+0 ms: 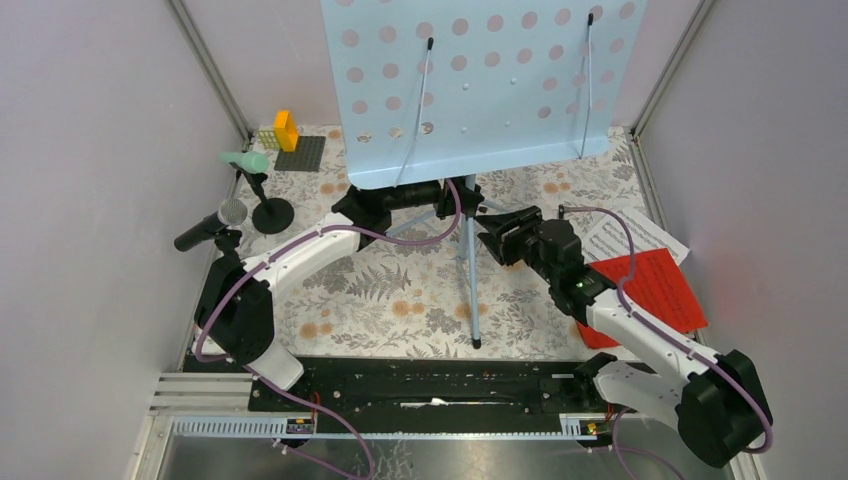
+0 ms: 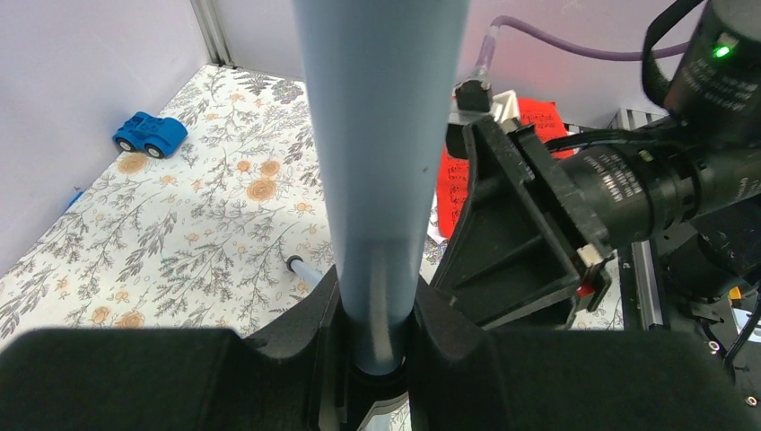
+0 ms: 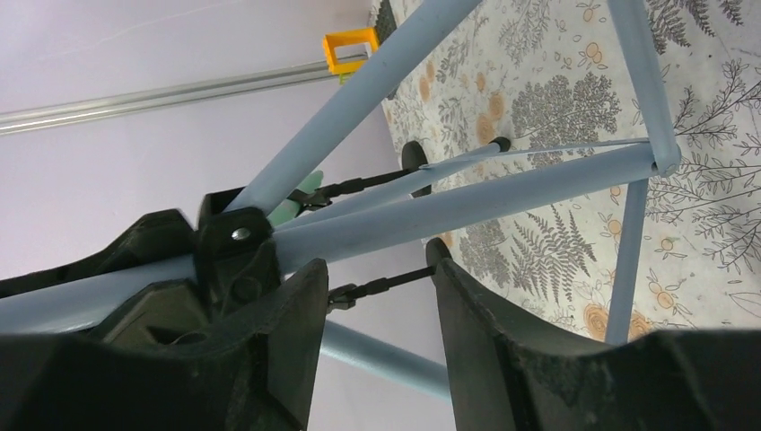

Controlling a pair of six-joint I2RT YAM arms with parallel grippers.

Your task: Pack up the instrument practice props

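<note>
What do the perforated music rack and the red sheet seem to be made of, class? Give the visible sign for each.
Music rack: probably painted sheet metal, pale blue, matte; thin, rigid, punched with even round holes.
Red sheet: paper, matte; flat, thin, printed with dark lines.

Centre-back on the table [image 1: 400, 290] stands the music rack [image 1: 480, 90]. Left of it, mic holders [image 1: 272, 214] carrying microphones [image 1: 245, 161] (bricks [image 1: 285, 135] behind them); right of it, music sheets [image 1: 650, 285], lying flat.

Pale walls [image 1: 90, 150] are enclosing a floral cloth [image 1: 400, 300].
Metal posts [image 1: 205, 65] are slanting up at the upper left and upper right of the frame.
</note>
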